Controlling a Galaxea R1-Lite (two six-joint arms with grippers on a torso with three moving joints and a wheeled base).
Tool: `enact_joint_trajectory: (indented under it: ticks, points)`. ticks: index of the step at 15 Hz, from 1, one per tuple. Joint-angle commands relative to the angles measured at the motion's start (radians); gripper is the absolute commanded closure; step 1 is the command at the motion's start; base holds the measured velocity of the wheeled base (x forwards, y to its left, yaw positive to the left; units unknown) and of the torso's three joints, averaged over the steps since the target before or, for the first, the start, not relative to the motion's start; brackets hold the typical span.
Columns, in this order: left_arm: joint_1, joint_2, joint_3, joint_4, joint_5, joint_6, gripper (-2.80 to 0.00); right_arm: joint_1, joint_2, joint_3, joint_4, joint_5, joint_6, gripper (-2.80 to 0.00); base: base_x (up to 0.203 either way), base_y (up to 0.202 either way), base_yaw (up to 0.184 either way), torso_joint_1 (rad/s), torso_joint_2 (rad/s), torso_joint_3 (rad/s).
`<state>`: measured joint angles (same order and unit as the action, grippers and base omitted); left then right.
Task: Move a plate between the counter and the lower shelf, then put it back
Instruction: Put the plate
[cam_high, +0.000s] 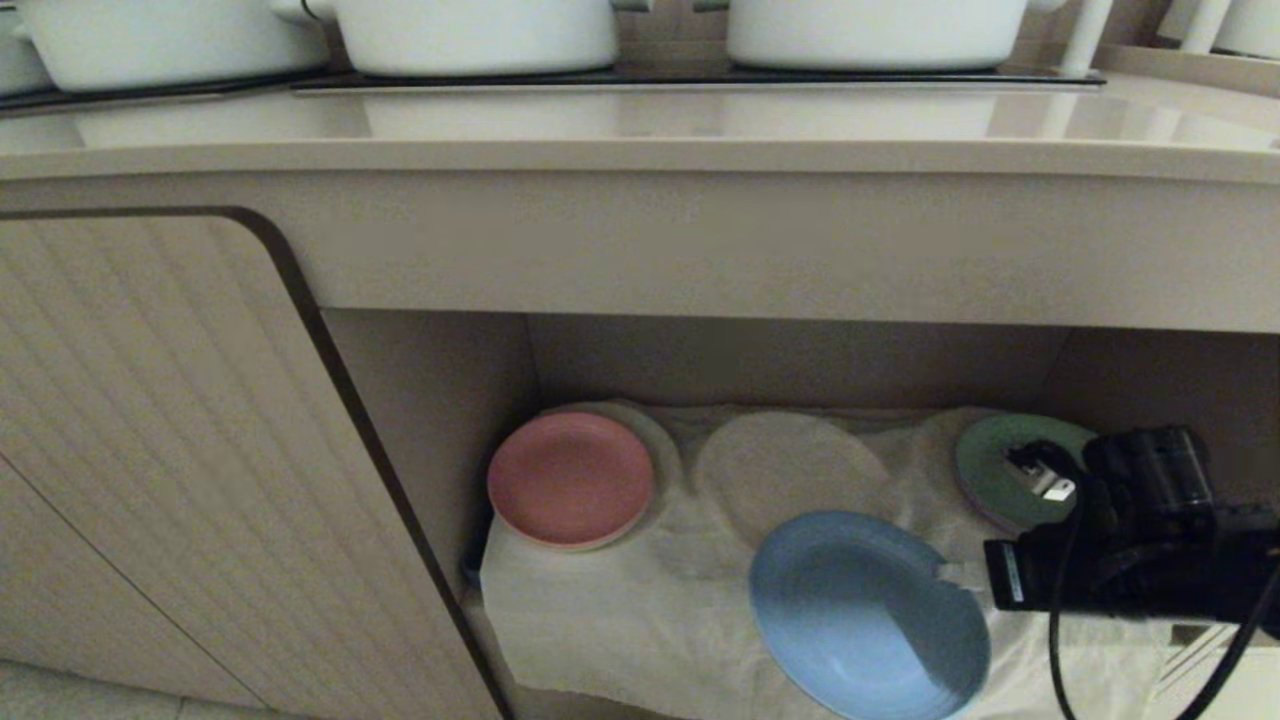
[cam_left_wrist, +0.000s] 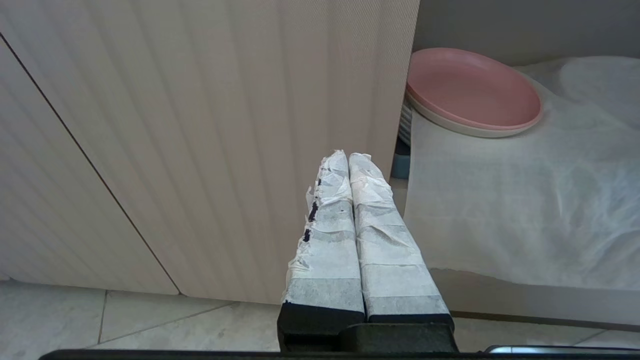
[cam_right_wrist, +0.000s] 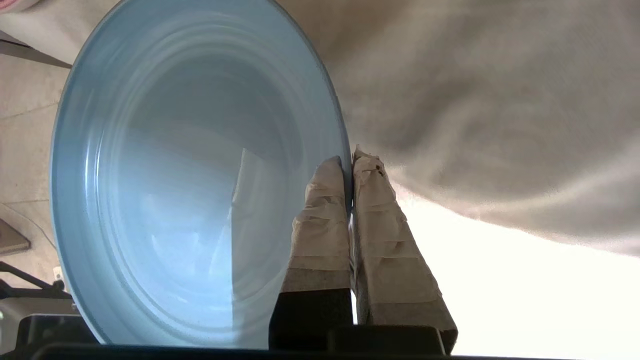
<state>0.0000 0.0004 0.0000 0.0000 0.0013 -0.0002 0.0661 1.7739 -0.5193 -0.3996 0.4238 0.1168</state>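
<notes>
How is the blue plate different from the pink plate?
The blue plate is pinched at its rim by the right gripper and tilted; the pink plate lies flat and untouched. The blue plate is at the front of the white cloth, by the opening; the pink plate sits farther back, stacked on a pale plate. Both are round with shallow raised rims.

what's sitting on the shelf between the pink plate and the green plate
In the head view, only a cloth-covered round mound lies between the pink plate and the green plate.
</notes>
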Motion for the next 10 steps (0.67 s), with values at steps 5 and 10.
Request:
enact_joint_trajectory:
  ticks: [5,10]
  points:
    - [0.0,0.0,0.0,0.0,0.0,0.0,0.0,-0.03,-0.091,0.088,-0.003,0.001,0.001,0.0,0.0,0.0,0.0,0.0,0.0,0.0]
    - [0.0,0.0,0.0,0.0,0.0,-0.001,0.0,-0.065,-0.206,0.153,0.033,0.001,0.003,0.0,0.0,0.0,0.0,0.0,0.0,0.0]
